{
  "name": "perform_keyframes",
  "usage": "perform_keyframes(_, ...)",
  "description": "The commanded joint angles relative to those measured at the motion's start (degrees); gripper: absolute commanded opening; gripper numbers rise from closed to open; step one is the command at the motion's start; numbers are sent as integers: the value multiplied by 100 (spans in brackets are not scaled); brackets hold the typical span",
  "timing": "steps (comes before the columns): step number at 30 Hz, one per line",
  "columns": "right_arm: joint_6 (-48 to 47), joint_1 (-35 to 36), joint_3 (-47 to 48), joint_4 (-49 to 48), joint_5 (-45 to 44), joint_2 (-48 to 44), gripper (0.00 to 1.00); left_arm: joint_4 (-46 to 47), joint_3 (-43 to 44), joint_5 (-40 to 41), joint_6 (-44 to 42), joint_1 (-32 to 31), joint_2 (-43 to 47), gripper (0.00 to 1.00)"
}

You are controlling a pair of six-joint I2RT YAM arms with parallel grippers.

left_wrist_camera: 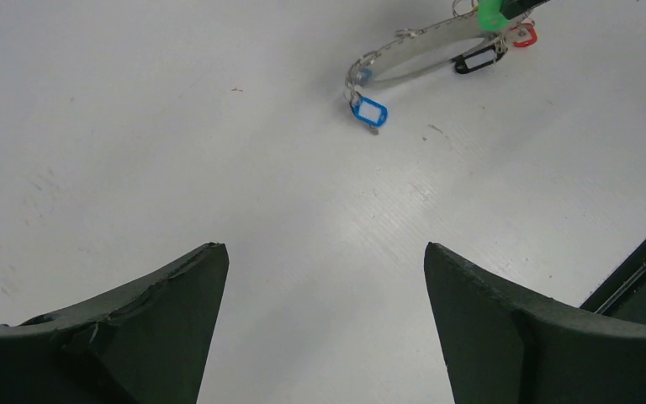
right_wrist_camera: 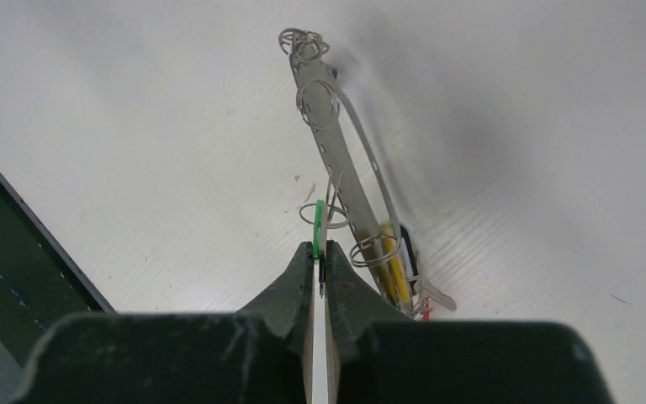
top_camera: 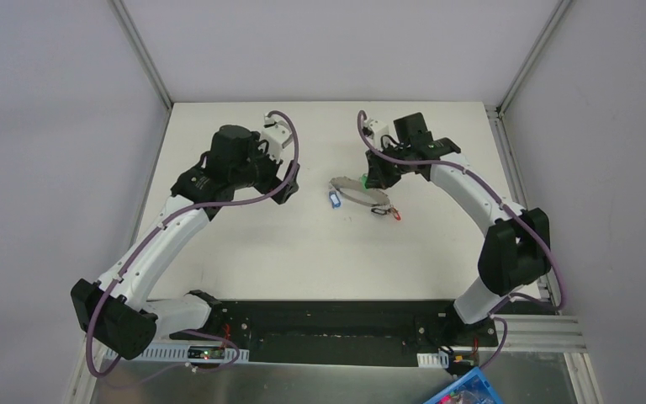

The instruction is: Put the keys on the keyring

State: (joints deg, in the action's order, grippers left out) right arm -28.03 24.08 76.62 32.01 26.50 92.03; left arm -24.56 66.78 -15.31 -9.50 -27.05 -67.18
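Observation:
The keyring (top_camera: 358,192) is a long flat metal loop with small split rings, held up off the table by my right gripper. It also shows in the right wrist view (right_wrist_camera: 334,143) and the left wrist view (left_wrist_camera: 412,49). My right gripper (right_wrist_camera: 320,251) is shut on the green key (right_wrist_camera: 318,225) at the middle of the ring's far side (top_camera: 376,179). The yellow key (right_wrist_camera: 394,268) and a black tag (right_wrist_camera: 409,246) hang beside it. The red key (top_camera: 398,215) hangs just below the ring. The blue key (left_wrist_camera: 370,112) hangs at the ring's left end (top_camera: 334,199). My left gripper (left_wrist_camera: 326,248) is open and empty, left of the ring (top_camera: 288,183).
The black base rail (top_camera: 328,324) runs along the table's near edge and shows at the edge of both wrist views (left_wrist_camera: 639,269) (right_wrist_camera: 17,252). Aluminium frame posts (top_camera: 147,59) and grey walls bound the white table (top_camera: 303,261).

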Motion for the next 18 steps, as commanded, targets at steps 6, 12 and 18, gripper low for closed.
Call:
perform_keyframes(6,543,10,564,-322,-114,391,0,-351,198,230,196,255,126,89)
perform_keyframes(12,615,317,-117,-585,41,306,0,-421,176,214,168,296,239,89)
perform_keyframes(18,827,617,-442,-765,320,232,0,-531,213,207,203,305,297,89)
